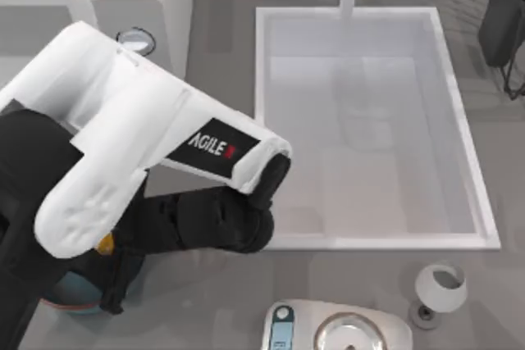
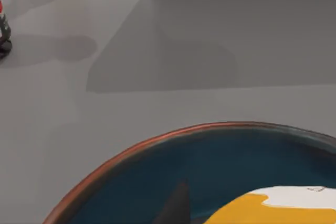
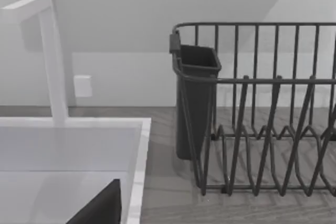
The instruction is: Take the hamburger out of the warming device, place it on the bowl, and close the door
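Yellow-orange and white wrapper marks the hamburger (image 2: 273, 208), sitting low over the dark blue inside of the bowl (image 2: 131, 153), whose thin reddish-brown rim curves across the left wrist view. From above, the left arm (image 1: 148, 145) reaches down at the table's front left, covering most of the bowl (image 1: 70, 301). I cannot tell how far the left gripper's fingers are spread or whether they grip the bundle. Best practice, I judge: settle the hamburger near the bowl's centre, release gently, lift straight up. The right arm sits parked near the dish rack (image 3: 262, 119).

glossy white rounded arm shells over matte black joints (black label, white "agile" lettering, red mark)
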Controlling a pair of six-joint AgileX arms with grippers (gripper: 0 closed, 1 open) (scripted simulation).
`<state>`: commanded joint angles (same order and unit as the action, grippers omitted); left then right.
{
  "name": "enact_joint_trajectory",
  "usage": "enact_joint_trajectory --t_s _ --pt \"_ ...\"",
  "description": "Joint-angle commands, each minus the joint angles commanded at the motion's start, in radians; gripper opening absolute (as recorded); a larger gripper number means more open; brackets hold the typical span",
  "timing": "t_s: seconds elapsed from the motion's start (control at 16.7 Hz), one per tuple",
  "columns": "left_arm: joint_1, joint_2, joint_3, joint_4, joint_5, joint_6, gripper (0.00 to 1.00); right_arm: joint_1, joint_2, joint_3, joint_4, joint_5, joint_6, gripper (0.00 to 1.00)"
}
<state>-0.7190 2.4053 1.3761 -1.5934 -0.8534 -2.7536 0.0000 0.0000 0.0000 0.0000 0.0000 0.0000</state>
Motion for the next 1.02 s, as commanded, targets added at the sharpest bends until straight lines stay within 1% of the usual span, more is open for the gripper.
enact_joint_trajectory --t_s 0.36,1.02 --pt "0.003 0.020 -0.019 0.011 -0.001 0.003 0.00 0.000 0.000 0.000 0.000 0.000 0.000 1.00" --pt "0.003 0.020 -0.019 0.011 -0.001 0.003 0.83 0.000 0.000 0.000 0.000 0.000 0.000 1.00"
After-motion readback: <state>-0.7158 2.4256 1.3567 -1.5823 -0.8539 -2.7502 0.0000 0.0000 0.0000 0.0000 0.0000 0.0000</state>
